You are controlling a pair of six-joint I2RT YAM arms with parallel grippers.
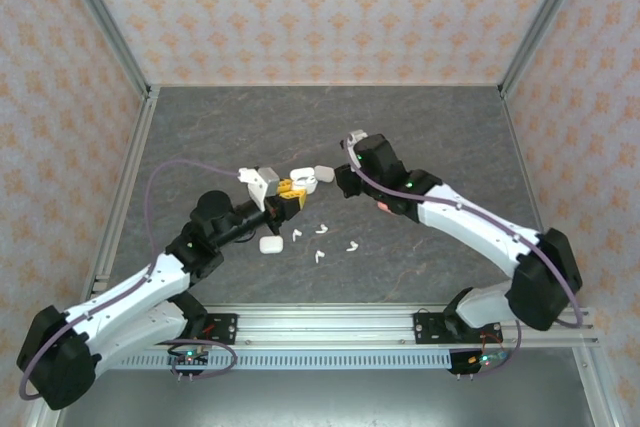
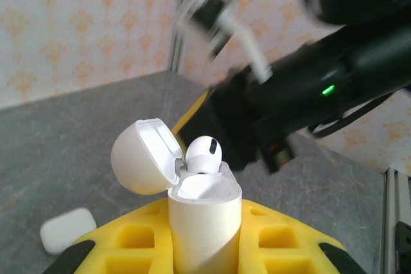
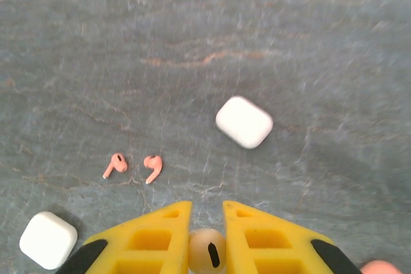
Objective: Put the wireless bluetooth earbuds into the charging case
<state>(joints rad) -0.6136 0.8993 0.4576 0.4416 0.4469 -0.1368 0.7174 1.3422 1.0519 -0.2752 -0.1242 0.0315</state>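
1. Held bud [image 3: 207, 256]: pinched in the right gripper's [image 3: 207, 213] narrow jaws
2. Seated bud [image 2: 203, 154] fills one socket of the open case [image 2: 205, 206], which the left gripper [image 2: 205, 239] clamps upright
3. Best approach: bring the stem straight down over the free socket and release once it is seated
4. Ahead of the right gripper: two pink buds [image 3: 115, 166], two shut cases [image 3: 244, 122]
5. Four white buds [image 1: 321, 228] lie loose nearby

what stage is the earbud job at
Done: a white earbud sits in the open case clamped by the left pincer. In hand: the right pincer grips a second earbud. Left: seat it, shut the lid, then the pink earbuds and loose white earbuds lying on the table, with closed cases unopened.
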